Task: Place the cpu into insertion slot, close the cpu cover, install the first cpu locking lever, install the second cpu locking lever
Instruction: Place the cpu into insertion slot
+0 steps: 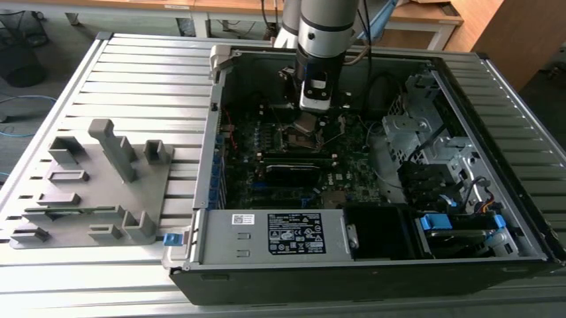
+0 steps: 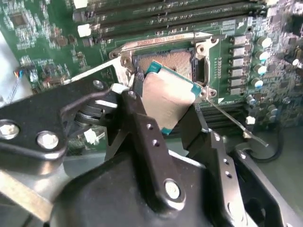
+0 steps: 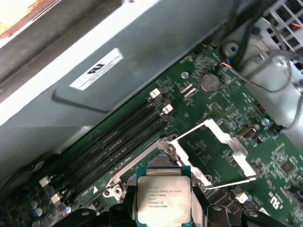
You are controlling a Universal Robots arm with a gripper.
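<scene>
Roughly: slatted desk [image 1: 132,73] carries an open case [image 1: 354,281], with a grey fixture block [image 1: 93,192] on the desk at the exterior view's left. Inside the case the arm [image 1: 325,26] reaches down over the green board [image 3: 279,142]. On the board the cover [image 3: 234,144] is swung open beside the slot [image 2: 175,61]. Over it the pincer [image 2: 165,111] is pinching the cpu [image 2: 168,92] by two opposite edges, tilted just above the slot, not seated

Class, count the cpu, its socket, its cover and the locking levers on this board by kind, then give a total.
silver-grey square cpu: 1
square metal-rimmed insertion slot: 1
hinged silvery metal-frame cpu cover: 1
thin metal wire locking levers: 2
Total: 5
</scene>
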